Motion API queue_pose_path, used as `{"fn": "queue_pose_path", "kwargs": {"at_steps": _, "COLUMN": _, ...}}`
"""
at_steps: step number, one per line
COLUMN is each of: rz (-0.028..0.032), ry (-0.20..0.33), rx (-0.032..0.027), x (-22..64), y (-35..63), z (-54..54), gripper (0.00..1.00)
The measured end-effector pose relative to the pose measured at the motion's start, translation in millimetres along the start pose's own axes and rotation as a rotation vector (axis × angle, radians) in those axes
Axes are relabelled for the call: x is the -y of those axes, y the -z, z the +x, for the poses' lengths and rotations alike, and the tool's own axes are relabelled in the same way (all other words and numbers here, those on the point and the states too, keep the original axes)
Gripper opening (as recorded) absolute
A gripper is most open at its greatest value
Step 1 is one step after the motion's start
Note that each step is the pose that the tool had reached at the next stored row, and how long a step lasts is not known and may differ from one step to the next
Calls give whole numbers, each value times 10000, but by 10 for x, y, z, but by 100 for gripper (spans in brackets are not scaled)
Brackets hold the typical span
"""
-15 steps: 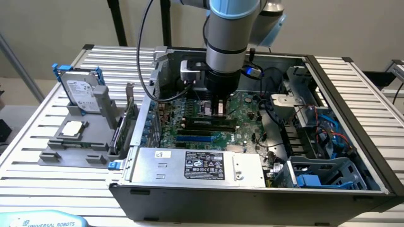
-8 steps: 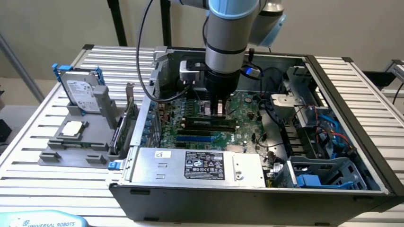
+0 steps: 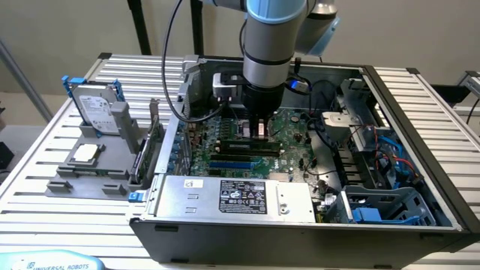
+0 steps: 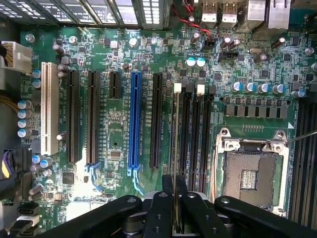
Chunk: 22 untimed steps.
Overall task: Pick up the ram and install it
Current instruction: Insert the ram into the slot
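Pincer (image 4: 175, 208): pinching the ram (image 4: 175, 148) edge-on.
Ram axis: parallel to the memory slots (image 4: 193, 134), directly above one.

The arm (image 3: 268, 42), at the upper middle of the exterior view, is a thick silver-grey tube with a pale blue cap at its top joint and a black ring around its lower part. A second pale blue cap shows just behind it, toward the upper right. Below the ring the wrist turns black, with a small light-grey box fixed to its side at the exterior view's left. Black cables loop down past it from the top edge. In the wrist view, the gripper (image 4: 176, 208) is matte black, its jointed links pinned with round screws.
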State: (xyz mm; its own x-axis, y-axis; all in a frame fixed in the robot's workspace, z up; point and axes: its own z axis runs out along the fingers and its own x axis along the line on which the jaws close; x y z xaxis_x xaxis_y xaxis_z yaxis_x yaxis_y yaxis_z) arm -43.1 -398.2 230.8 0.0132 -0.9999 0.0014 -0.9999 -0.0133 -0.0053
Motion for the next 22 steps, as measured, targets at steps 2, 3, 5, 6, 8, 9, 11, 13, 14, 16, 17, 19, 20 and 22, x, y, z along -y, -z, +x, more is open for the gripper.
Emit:
{"fn": "queue_pose_path", "kwargs": {"at_steps": 2, "rz": -1, "ry": -31, "rx": -2, "x": 0, "y": -6, "z": -4, "gripper": 14}}
{"fn": "queue_pose_path", "kwargs": {"at_steps": 3, "rz": -1, "ry": -57, "rx": -2, "x": 0, "y": -11, "z": -6, "gripper": 14}}
{"fn": "queue_pose_path", "kwargs": {"at_steps": 5, "rz": 0, "ry": -92, "rx": -2, "x": 0, "y": -18, "z": -10, "gripper": 14}}
{"fn": "queue_pose_path", "kwargs": {"at_steps": 6, "rz": -1, "ry": -93, "rx": -3, "x": 0, "y": -19, "z": -9, "gripper": 14}}
{"fn": "queue_pose_path", "kwargs": {"at_steps": 8, "rz": 16, "ry": -95, "rx": -3, "x": 0, "y": -31, "z": -12, "gripper": 14}}
{"fn": "queue_pose_path", "kwargs": {"at_steps": 9, "rz": 18, "ry": -95, "rx": -3, "x": 0, "y": -32, "z": -12, "gripper": 14}}
{"fn": "queue_pose_path", "kwargs": {"at_steps": 11, "rz": 21, "ry": -94, "rx": -2, "x": 0, "y": -35, "z": -13, "gripper": 14}}
{"fn": "queue_pose_path", "kwargs": {"at_steps": 13, "rz": 22, "ry": -94, "rx": -2, "x": 0, "y": -37, "z": -15, "gripper": 14}}
{"fn": "queue_pose_path", "kwargs": {"at_steps": 14, "rz": 23, "ry": -94, "rx": -2, "x": 1, "y": -38, "z": -16, "gripper": 14}}
{"fn": "queue_pose_path", "kwargs": {"at_steps": 16, "rz": 24, "ry": -94, "rx": -3, "x": 1, "y": -40, "z": -17, "gripper": 14}}
{"fn": "queue_pose_path", "kwargs": {"at_steps": 17, "rz": 24, "ry": -94, "rx": -3, "x": 1, "y": -41, "z": -18, "gripper": 14}}
{"fn": "queue_pose_path", "kwargs": {"at_steps": 19, "rz": 25, "ry": -94, "rx": -2, "x": 1, "y": -45, "z": -19, "gripper": 14}}
{"fn": "queue_pose_path", "kwargs": {"at_steps": 20, "rz": 25, "ry": -94, "rx": -2, "x": 1, "y": -46, "z": -19, "gripper": 14}}
{"fn": "queue_pose_path", "kwargs": {"at_steps": 22, "rz": 26, "ry": -94, "rx": -3, "x": 1, "y": -50, "z": -20, "gripper": 14}}
